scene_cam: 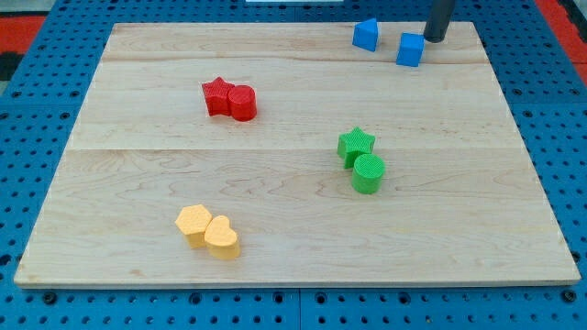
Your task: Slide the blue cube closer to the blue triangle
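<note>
The blue cube (410, 49) sits near the view's top right on the wooden board (293, 229). The blue triangle (366, 35) lies a short gap to its upper left, close to the board's top edge. The two blue blocks do not touch. My tip (433, 38) is down at the board just to the upper right of the blue cube, very close to it; whether it touches the cube cannot be told.
A red star (217, 95) and red cylinder (243, 103) touch at centre left. A green star (356, 145) and green cylinder (368, 173) stand together right of centre. A yellow hexagon (193, 225) and yellow heart (222, 238) sit at the bottom left.
</note>
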